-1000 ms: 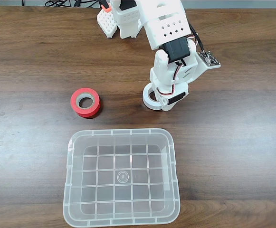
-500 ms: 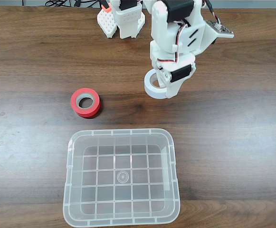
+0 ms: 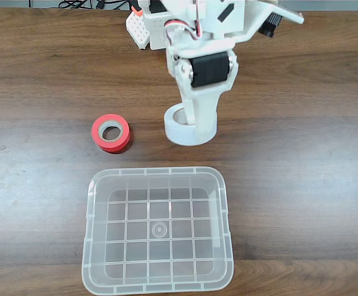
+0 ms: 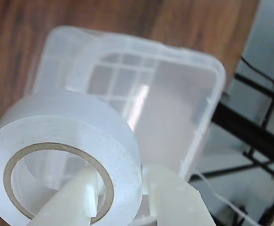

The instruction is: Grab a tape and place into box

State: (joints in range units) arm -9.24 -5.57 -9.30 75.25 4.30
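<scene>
Lifted and swung leftward since a second ago, the tape (image 3: pixel 185 128) hangs clamped through its wall by the fingers (image 4: pixel 87 195) — probably clear of the bench (image 3: pixel 302 185) — with the box (image 3: pixel 225 203) at six o'clock in the fixed view.

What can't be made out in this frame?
- Fixed view: the tip of the jaw inside the tape is hidden behind the tape's wall.
- Wrist view: the near end of the box is covered by the tape; the rear of the jaws is cut off by the bottom edge.
</scene>
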